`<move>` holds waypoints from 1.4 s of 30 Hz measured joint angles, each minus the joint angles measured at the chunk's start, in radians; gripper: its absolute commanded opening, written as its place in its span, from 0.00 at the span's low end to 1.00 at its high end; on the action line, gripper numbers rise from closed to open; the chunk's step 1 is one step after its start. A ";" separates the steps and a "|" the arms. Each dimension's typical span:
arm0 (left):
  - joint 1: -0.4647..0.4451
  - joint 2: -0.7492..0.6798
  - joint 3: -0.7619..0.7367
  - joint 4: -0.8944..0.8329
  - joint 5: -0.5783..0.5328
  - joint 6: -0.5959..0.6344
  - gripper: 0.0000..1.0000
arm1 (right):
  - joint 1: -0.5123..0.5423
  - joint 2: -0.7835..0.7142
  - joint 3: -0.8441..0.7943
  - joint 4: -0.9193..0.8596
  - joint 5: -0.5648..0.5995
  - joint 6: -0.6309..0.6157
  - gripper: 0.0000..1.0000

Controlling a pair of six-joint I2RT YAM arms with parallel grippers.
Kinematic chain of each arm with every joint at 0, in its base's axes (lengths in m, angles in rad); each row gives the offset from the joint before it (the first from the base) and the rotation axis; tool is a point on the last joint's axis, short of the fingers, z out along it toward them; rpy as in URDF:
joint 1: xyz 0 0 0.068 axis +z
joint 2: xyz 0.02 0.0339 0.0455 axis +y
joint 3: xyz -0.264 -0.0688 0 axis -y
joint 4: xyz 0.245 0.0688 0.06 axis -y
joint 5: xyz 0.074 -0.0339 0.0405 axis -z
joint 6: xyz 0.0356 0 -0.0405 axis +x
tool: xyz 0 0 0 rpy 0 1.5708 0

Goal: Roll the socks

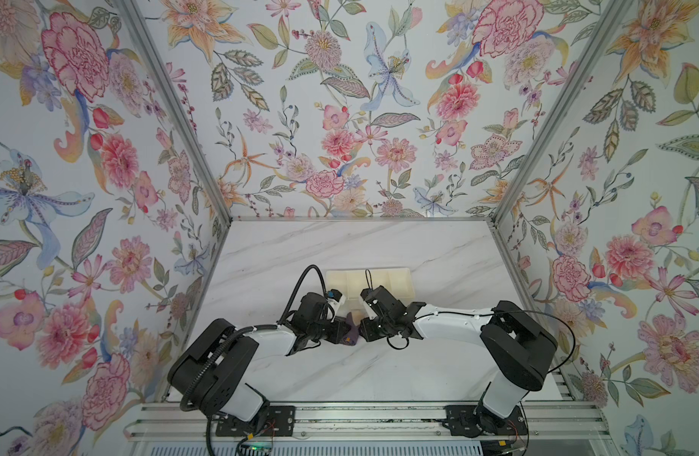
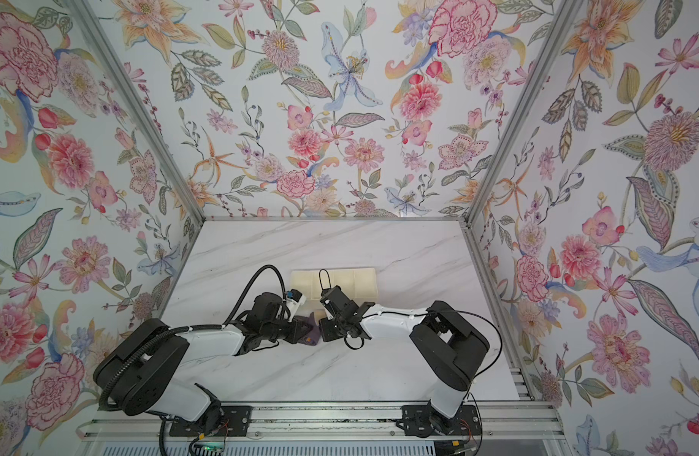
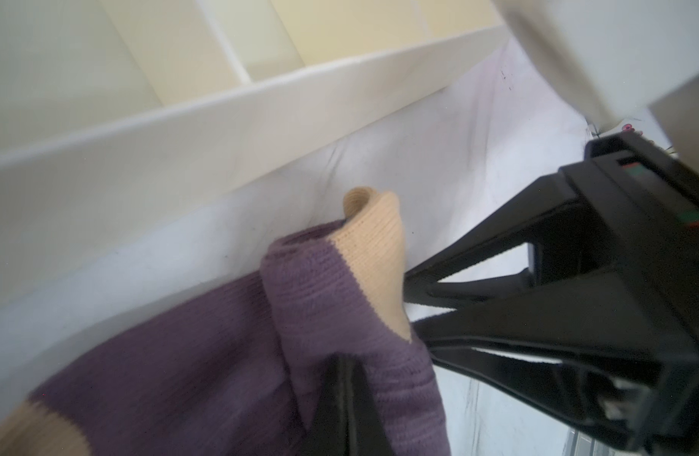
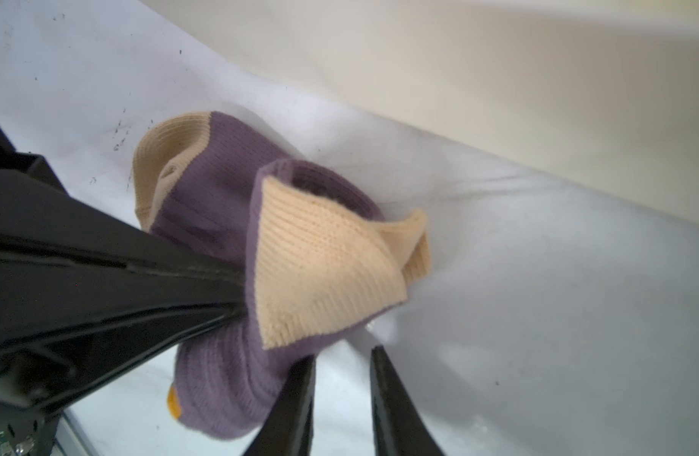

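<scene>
The socks (image 1: 352,333) (image 2: 313,334) form a dark purple bundle with tan patches, lying between my two grippers near the table's middle, in front of the tray. My left gripper (image 3: 345,361) is shut on a purple fold of the socks (image 3: 320,292); in the right wrist view its fingers (image 4: 205,284) pinch into the bundle (image 4: 229,379) from the side. My right gripper (image 4: 342,357) stands slightly open with nothing between its fingers. One fingertip (image 4: 302,371) rests against the bundle's edge under a tan flap (image 4: 324,268). An orange patch (image 4: 173,404) shows low on the bundle.
A cream tray with dividers (image 1: 369,281) (image 2: 334,281) stands just behind the grippers; its front wall (image 3: 221,130) (image 4: 497,98) runs close past the socks. Flowered walls enclose the marble table (image 1: 379,367) on three sides. The arm bases sit on a rail at the front edge.
</scene>
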 measured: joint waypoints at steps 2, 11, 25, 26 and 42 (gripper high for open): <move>0.000 0.001 0.000 0.000 0.000 0.004 0.00 | -0.008 -0.004 -0.015 0.026 -0.020 0.008 0.28; 0.005 0.035 0.001 0.036 0.014 0.012 0.00 | -0.060 -0.083 -0.116 0.145 -0.117 0.069 0.34; 0.005 0.064 0.002 0.080 0.031 0.012 0.00 | -0.090 -0.107 -0.254 0.423 -0.251 0.238 0.34; 0.005 0.064 0.002 0.082 0.031 0.012 0.00 | -0.090 -0.105 -0.261 0.439 -0.253 0.249 0.34; 0.021 0.084 0.001 0.109 0.051 0.026 0.00 | -0.105 -0.150 -0.364 0.503 -0.178 0.342 0.29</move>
